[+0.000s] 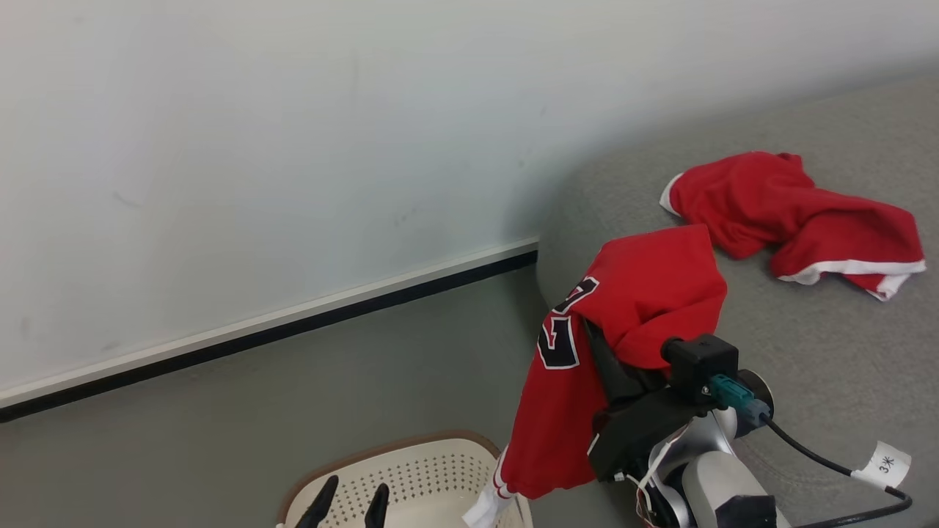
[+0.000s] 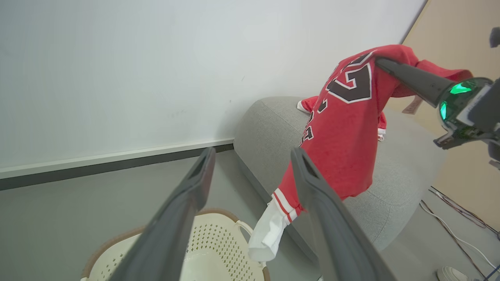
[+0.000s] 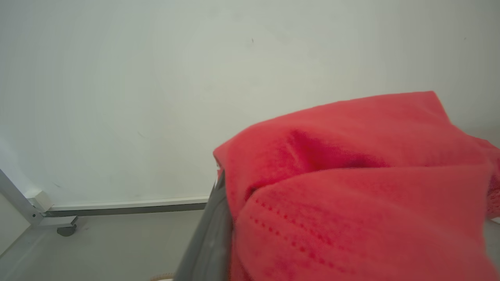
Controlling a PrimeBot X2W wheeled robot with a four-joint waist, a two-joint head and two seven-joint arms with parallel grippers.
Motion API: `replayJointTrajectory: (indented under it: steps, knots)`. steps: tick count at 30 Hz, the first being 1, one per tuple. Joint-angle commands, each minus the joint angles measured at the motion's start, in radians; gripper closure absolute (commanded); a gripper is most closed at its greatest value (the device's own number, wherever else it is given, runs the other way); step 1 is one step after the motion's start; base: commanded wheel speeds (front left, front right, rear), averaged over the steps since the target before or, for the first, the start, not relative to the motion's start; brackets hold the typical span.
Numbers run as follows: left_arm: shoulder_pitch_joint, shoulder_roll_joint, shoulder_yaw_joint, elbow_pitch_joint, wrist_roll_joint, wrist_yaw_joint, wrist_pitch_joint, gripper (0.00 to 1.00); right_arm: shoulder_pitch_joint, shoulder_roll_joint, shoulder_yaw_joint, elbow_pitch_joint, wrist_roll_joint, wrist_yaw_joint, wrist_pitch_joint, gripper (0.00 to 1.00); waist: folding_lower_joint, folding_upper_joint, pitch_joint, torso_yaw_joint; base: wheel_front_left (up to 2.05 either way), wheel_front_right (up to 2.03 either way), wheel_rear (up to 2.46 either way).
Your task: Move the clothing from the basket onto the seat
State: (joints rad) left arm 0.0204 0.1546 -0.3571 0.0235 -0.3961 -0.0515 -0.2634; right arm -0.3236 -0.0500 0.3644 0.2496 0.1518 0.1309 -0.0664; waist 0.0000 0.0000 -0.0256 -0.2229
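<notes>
One red piece (image 1: 792, 213) already lies on the seat (image 1: 807, 352). The right gripper (image 2: 384, 65) pinches the jersey (image 1: 645, 293) aloft over the seat's edge (tail dangling beside the basket (image 1: 440, 462)); setting it down remains. Left gripper (image 1: 354, 493) spread, empty, above the basket

A plain white wall (image 1: 257, 147) met a grey floor (image 1: 330, 396) along a white skirting (image 1: 293, 315) edged in black. A tan panel (image 2: 465, 156) stood at one side, with cables (image 2: 449, 229) trailing over the floor below it. A metal frame (image 3: 19, 203) rose against the wall elsewhere. Light was soft and even.
</notes>
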Motion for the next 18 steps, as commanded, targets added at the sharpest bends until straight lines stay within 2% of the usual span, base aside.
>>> replayJointTrajectory:
  steps: [1, 6, 11, 18]
  knots:
    - [0.013, -0.003, 0.015, -0.007, 0.013, -0.006, -0.002, 0.00, -0.015, -0.001, 0.001, -0.003, -0.003, 0.000, -0.002, 1.00, 0.0000, 0.0000, 0.036, -0.087, 0.00, 0.00, 0.00]
    - [0.032, -0.025, 0.060, -0.023, 0.052, -0.026, -0.002, 0.00, -0.070, -0.001, 0.030, 0.006, -0.015, 0.000, 0.002, 1.00, 0.0000, 0.0000, 0.070, -0.189, 0.00, 0.00, 0.00]
    - [0.014, -0.018, 0.082, -0.041, 0.085, -0.047, -0.002, 0.00, -0.185, -0.022, 0.073, 0.032, 0.004, 0.000, 0.003, 1.00, 0.0000, 0.0000, 0.136, -0.276, 0.00, 0.00, 0.00]
    - [-0.043, 0.019, 0.081, -0.067, 0.119, -0.069, -0.002, 0.00, -0.385, -0.061, 0.023, 0.110, 0.078, 0.000, -0.031, 1.00, 0.0000, 0.0000, 0.247, -0.332, 0.00, 0.00, 0.00]
